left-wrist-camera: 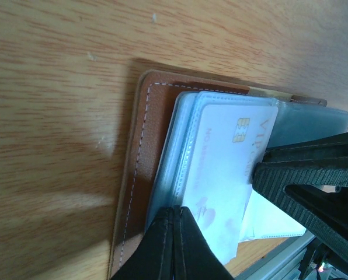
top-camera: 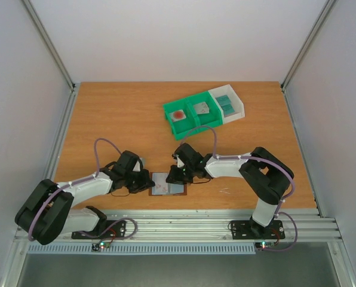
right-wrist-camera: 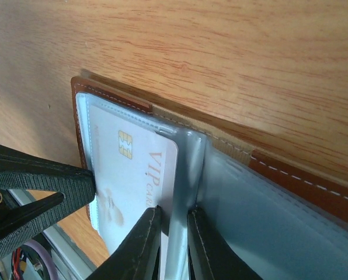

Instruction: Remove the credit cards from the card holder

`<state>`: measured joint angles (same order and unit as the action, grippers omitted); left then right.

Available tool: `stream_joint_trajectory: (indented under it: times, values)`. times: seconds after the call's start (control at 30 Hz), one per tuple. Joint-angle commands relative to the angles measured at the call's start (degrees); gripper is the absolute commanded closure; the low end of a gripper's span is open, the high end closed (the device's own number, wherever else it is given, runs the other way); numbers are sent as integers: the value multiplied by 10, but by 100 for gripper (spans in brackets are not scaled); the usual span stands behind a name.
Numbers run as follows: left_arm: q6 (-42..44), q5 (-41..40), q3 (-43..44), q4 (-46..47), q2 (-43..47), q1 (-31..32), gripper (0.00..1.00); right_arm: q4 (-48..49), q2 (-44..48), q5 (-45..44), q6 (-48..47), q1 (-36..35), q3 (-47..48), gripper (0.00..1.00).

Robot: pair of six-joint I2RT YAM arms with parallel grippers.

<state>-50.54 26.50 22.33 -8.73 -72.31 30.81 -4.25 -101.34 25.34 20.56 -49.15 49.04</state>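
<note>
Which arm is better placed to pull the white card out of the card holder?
Right. The right gripper is closing on the white card's edge; the left gripper pinches the card holder.

The card holder (top-camera: 167, 184) lies open and flat on the table (top-camera: 118, 119) near its front edge, with brown leather outside and clear grey-blue pockets inside. A whitish credit card (left-wrist-camera: 221, 169) with a gold chip and "VIP" lettering sits partly slid out of one pocket

Bright soft light, faint shadows, left hand (left-wrist-camera: 174, 220) blurred up close
</note>
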Motion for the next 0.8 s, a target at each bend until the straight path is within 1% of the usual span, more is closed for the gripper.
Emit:
stream_joint_trajectory:
  times: [0.0, 0.1, 0.5, 0.77]
  values:
    - [7, -9, -11, 9, -5, -1, 100, 36, -8, 13, 7, -5, -12, 86]
    - [8, -10, -13, 4, 0, -1, 100, 60, -11, 23, 11, -5, -16, 88]
    - [12, -19, -16, -3, 4, -1, 99, 108, 2, 39, 26, -4, -33, 99]
    - [8, -22, -18, -4, 6, -1, 100, 105, 23, 26, 21, 2, -47, 99]
